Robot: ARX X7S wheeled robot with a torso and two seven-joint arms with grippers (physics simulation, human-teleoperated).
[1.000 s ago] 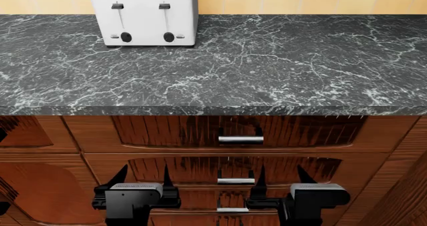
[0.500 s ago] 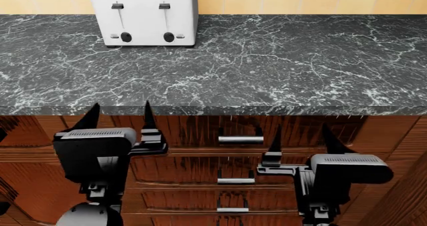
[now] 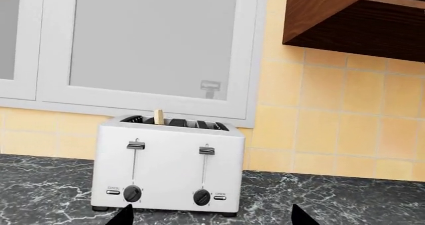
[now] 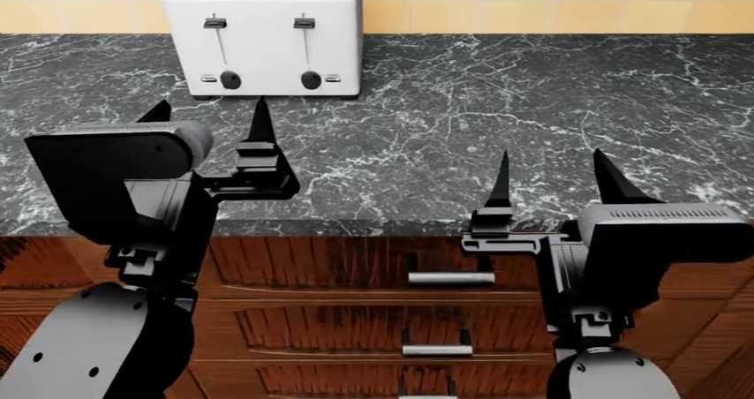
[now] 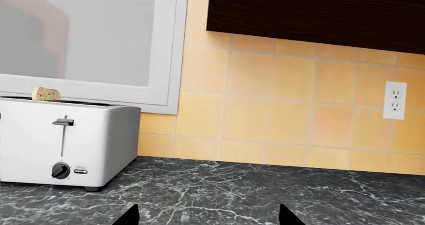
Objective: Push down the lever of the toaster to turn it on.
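Note:
The white toaster (image 4: 261,37) stands at the back left of the dark marble counter. Its left lever (image 4: 214,23) sits at the top of its slot, beside the twin right tab (image 4: 304,23), with two black knobs below. The toaster also shows in the left wrist view (image 3: 169,165), its lever (image 3: 136,145) up and a piece of bread sticking out of a slot. In the right wrist view the toaster (image 5: 66,143) is at the edge. My left gripper (image 4: 207,116) is open and empty, in front of the toaster, well short of it. My right gripper (image 4: 552,176) is open and empty over the counter's front edge.
The counter's front edge (image 4: 389,227) runs below both grippers, with wooden drawers and metal handles (image 4: 451,278) beneath. A tiled wall, a window (image 3: 153,41) and a wooden cabinet (image 3: 352,21) stand behind the toaster. A wall outlet (image 5: 394,99) is at the far right.
Both arms have risen from in front of the drawers to counter height. The head view has shifted, so the toaster sits slightly lower and further right in it.

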